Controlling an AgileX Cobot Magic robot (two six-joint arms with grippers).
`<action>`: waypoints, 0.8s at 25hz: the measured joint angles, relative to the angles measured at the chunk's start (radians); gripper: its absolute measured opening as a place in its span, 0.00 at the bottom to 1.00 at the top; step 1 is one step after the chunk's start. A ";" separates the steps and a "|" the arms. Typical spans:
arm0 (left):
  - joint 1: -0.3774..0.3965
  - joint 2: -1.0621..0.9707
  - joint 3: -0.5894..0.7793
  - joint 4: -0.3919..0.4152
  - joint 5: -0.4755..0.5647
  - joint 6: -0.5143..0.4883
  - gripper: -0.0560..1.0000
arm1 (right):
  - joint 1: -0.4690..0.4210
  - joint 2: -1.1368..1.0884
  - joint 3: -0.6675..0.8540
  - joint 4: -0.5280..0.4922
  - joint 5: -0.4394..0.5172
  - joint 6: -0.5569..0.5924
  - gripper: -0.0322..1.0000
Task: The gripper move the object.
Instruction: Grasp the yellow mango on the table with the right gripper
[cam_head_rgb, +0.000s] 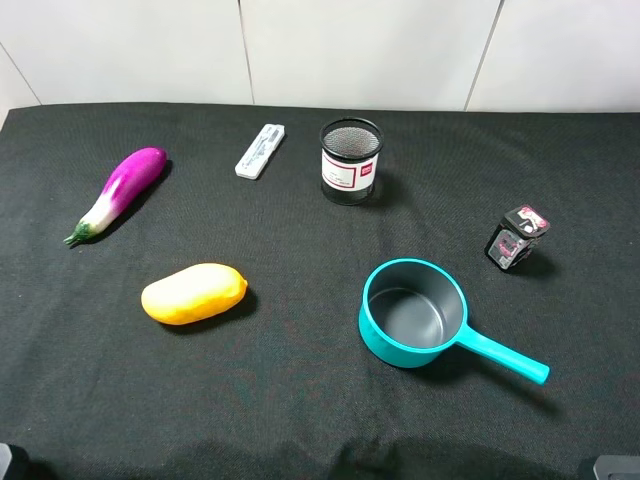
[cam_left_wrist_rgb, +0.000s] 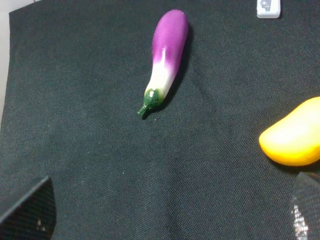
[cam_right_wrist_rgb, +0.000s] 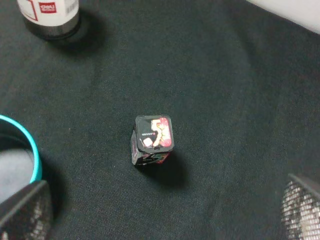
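Note:
The object, a smooth yellow-orange mango (cam_head_rgb: 194, 293), lies on the black cloth at the front left. In the left wrist view the mango (cam_left_wrist_rgb: 295, 135) shows at the frame's edge, just beyond one fingertip. My left gripper (cam_left_wrist_rgb: 167, 210) is open and empty, its mesh-padded fingers (cam_left_wrist_rgb: 30, 210) spread wide above the cloth, apart from the mango. My right gripper (cam_right_wrist_rgb: 162, 210) is also open and empty, its fingers (cam_right_wrist_rgb: 300, 205) wide apart above a small black box (cam_right_wrist_rgb: 153, 140). In the exterior high view only dark bits of the arms show at the bottom corners.
A purple-and-white eggplant (cam_head_rgb: 120, 192) (cam_left_wrist_rgb: 165, 55) lies at the back left. A teal saucepan (cam_head_rgb: 415, 312) (cam_right_wrist_rgb: 35, 160) stands right of centre. A mesh pen cup (cam_head_rgb: 351, 160), a white flat item (cam_head_rgb: 260, 150) and the small black box (cam_head_rgb: 518, 237) stand farther back and right.

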 joint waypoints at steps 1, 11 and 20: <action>0.000 0.000 0.000 0.000 0.000 0.000 0.99 | 0.000 0.024 -0.013 0.006 0.000 -0.017 0.70; 0.000 0.000 0.000 0.000 0.000 0.000 0.99 | 0.168 0.240 -0.129 -0.016 -0.020 -0.077 0.70; 0.000 0.000 0.000 0.000 0.000 0.000 0.99 | 0.383 0.449 -0.219 -0.038 -0.054 -0.085 0.70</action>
